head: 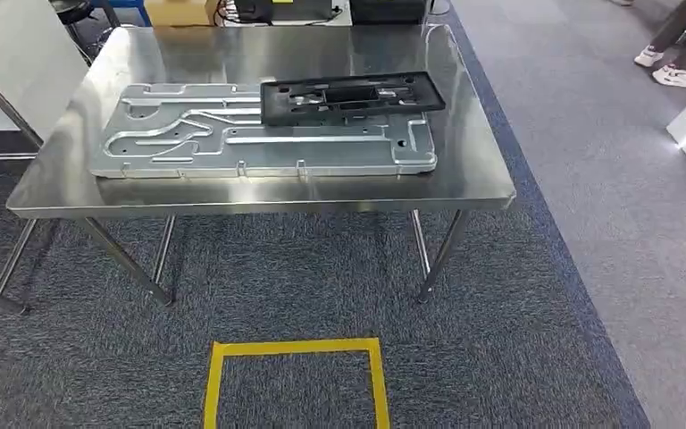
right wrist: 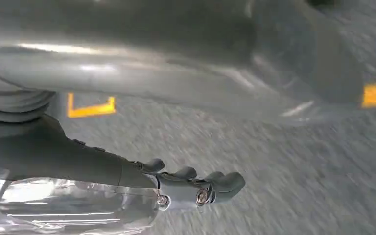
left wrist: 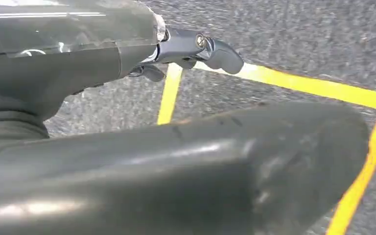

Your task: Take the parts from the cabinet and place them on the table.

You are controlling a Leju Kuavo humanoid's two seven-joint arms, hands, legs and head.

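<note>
A: Parts? Found black frame [head: 348,113] lying on silver plate [head: 188,134], upper centre of head view, on table [head: 277,54].

B: Hands? Saw left hand [left wrist: 191,49] and right hand [right wrist: 196,188] hanging empty, fingers loosely apart. Judged best to face cabinet next, then grip flat parts by edges, level.

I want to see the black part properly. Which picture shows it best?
The head view: the black part lies whole on top of the silver plate on the table. Both wrist views look down at carpet and yellow tape instead.
</note>
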